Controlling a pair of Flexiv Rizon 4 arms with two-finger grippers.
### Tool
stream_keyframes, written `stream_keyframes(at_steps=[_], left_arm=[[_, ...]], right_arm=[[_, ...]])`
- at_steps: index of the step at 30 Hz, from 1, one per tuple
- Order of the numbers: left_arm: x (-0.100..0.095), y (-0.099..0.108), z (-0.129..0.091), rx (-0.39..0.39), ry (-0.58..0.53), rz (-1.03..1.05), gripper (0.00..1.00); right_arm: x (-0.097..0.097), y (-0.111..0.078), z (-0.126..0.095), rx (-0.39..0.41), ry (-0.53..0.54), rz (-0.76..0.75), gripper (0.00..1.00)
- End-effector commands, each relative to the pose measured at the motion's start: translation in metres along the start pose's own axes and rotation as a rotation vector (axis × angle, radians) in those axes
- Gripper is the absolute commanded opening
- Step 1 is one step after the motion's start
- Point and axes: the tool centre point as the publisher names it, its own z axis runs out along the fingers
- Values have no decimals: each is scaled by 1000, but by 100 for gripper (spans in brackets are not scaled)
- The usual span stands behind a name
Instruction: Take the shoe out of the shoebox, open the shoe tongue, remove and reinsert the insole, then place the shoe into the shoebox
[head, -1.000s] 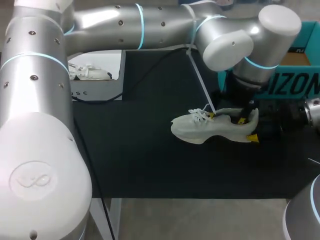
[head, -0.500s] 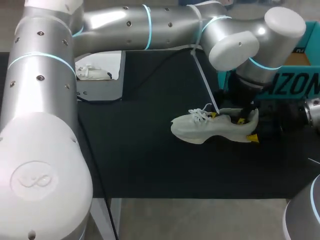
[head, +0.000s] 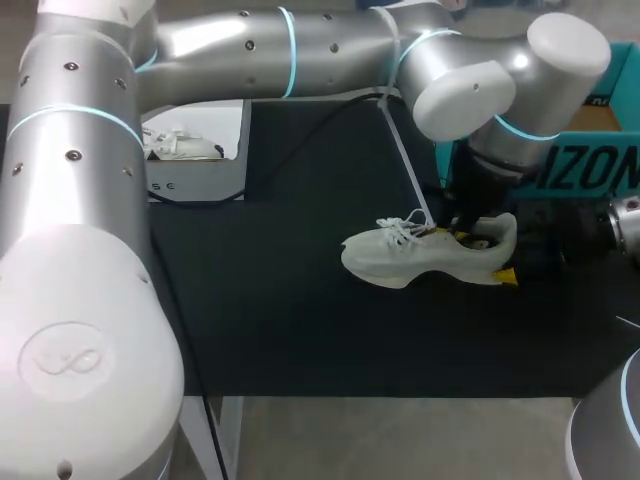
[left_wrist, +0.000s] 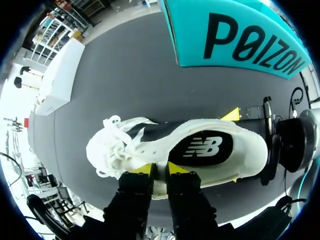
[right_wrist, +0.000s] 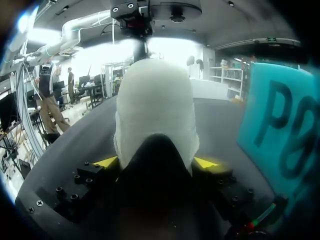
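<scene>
As it lies, right end effector (right_wrist: 156, 162) clamps shoe (right_wrist: 155, 100).

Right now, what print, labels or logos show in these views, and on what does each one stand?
Large black brand lettering: side of the teal box.
White brand logo: black insole inside the white shoe.
Faint grey letters: front of the white box, too small to read.
No numbers or signs legible.
</scene>
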Motion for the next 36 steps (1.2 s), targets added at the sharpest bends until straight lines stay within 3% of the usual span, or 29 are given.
stream_keyframes(at_steps=[1,15,24,26,28,29,30,36], left_arm=[[-13,6,-9,19,2,-3,2],[-66,13,-17,34,-10,-44,1],[-97,14,-11,24,16,-80,0],[-98,13,-10,20,24,-78,9],[-96,11,-9,16,41,-68,48],[-94,10,-8,13,44,-65,89],[-92,8,-8,7,56,-56,100],[-82,2,-6,-16,125,-26,100]], right_arm=[[1,-3,6,3,-3,1,0],[1,-3,6,3,-3,1,0],[1,-3,6,3,-3,1,0],[1,-3,6,3,-3,1,0],[1,-3,6,3,-3,1,0],[1,-3,6,3,-3,1,0],[1,-3,6,3,-3,1,0],[1,-3,6,3,-3,1,0]])
